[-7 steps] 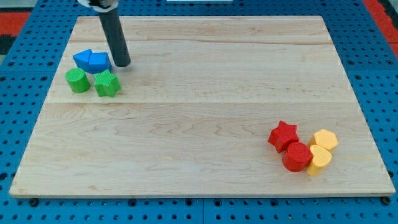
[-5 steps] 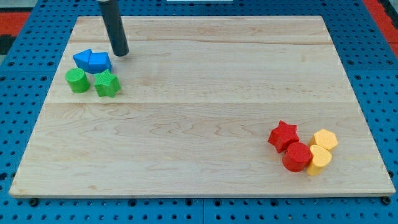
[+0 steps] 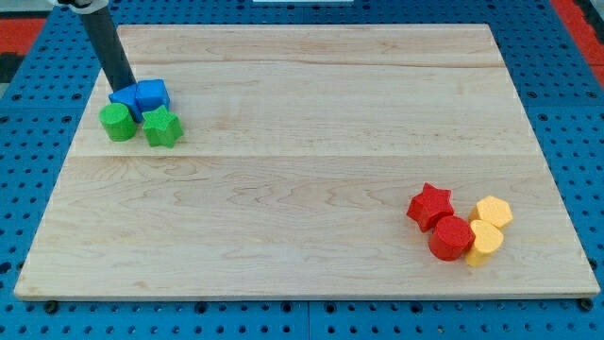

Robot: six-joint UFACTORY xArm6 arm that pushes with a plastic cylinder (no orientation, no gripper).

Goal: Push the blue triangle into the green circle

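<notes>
swung round from the right of the blues to my tip (image 3: 125, 87) at upper left of blue triangle (image 3: 123, 100), bare rod holding nothing; triangle now touching green circle (image 3: 117, 123), beside blue block (image 3: 152, 94); looks nearly done.

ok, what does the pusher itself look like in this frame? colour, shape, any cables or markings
A plain straight cylindrical rod, dark grey to black and matte, with no markings, labels or cables showing on it. At the view's top edge it joins a wider part, light with a dark band, mostly cut off by the frame. My tip ends blunt, same width as the shaft, with no pad or cap that I can make out.
</notes>
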